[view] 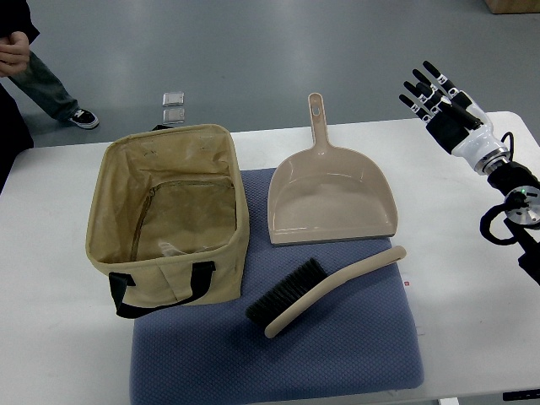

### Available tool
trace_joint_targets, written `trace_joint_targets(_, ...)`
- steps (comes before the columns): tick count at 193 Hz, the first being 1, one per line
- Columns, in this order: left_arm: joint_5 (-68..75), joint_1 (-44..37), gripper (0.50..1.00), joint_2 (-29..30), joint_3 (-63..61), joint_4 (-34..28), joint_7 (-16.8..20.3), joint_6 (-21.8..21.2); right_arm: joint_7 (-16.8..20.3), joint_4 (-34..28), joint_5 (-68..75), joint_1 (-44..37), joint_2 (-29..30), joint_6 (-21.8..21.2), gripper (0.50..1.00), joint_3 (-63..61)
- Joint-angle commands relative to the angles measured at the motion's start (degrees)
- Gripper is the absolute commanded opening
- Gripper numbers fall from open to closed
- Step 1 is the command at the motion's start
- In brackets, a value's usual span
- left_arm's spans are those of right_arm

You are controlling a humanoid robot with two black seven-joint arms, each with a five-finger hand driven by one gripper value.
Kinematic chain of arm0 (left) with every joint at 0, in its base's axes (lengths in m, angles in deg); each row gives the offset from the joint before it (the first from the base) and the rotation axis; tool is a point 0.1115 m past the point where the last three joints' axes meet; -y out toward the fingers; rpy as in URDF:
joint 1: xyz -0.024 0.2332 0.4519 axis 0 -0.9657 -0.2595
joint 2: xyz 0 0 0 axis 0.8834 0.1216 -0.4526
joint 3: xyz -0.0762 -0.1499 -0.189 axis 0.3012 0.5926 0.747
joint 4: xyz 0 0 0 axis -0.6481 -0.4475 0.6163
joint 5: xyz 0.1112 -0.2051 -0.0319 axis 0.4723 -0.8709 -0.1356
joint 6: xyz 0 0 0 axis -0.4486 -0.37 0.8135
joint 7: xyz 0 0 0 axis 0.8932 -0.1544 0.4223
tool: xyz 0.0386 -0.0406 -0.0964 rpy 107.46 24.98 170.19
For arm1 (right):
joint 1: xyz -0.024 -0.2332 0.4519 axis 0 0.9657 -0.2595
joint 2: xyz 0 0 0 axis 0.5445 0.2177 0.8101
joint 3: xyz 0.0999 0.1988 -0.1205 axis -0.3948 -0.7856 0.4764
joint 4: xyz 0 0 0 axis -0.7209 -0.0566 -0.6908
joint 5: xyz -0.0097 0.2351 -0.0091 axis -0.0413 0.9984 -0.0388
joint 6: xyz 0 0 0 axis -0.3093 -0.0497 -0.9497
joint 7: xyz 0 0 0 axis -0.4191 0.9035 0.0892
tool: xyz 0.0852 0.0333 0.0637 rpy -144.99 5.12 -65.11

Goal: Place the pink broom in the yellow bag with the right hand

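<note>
The pink broom [325, 288], a hand brush with black bristles and a pale pink handle, lies flat on the blue mat [354, 354], bristles toward the bag. The yellow bag [169, 215] stands open on the mat's left part, black handles at its front. My right hand [432, 90] hovers at the table's far right edge, well above and to the right of the broom, fingers spread and holding nothing. The left arm does not show.
A pink dustpan [331, 198] lies behind the broom, its handle pointing away. A person stands at the top left corner, one hand [13, 56] and a shoe [82, 117] showing. Two small clear cases [174, 106] lie on the floor beyond the white table [51, 253].
</note>
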Motion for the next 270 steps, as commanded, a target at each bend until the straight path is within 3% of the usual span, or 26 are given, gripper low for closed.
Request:
trace_joint_targets(1,0.0,0.0,1.0,0.0,-0.01,0.02,-0.01,0.0,0.09,0.04,-0.03,-0.01,0.13,-0.11,0.928,0.09)
trace_joint_targets(270,0.08,0.0,1.0,0.0,-0.01,0.02,-0.01,0.0,0.44,-0.14,-0.56,-1.24,1.01,-1.34,0.928,1.5)
